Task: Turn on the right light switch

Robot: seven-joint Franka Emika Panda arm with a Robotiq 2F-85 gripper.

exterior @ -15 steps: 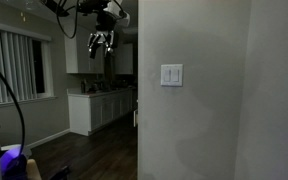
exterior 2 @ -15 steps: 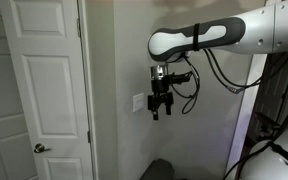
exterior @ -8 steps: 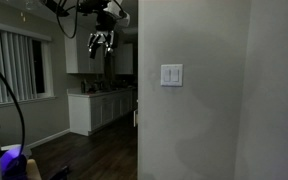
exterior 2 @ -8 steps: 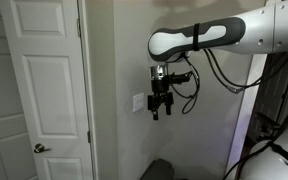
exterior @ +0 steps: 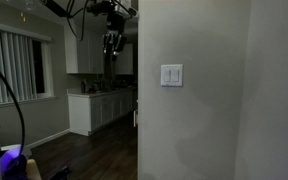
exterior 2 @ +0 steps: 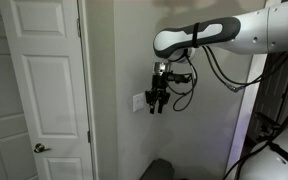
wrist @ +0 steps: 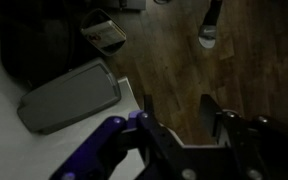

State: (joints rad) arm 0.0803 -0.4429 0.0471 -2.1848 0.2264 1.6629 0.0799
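Observation:
The small white wall plate carries two tall rocker paddles; the right light switch is the right-hand one, beside its left twin. In an exterior view the plate shows nearly edge-on, so its paddles cannot be told apart. My gripper hangs fingers down in front of the wall, left of and above the plate. It stands just off the wall beside the plate. In the wrist view the gripper is partly closed and empty over the wood floor; the switch is out of that view.
The wall ends at a corner, with a dim kitchen and white cabinets beyond. A white door stands left of the plate. On the floor below lie a grey flat box and a dark bag.
The gripper has shifted a little toward the wall and the plate and has partly closed, so it looks narrower. It remains empty.

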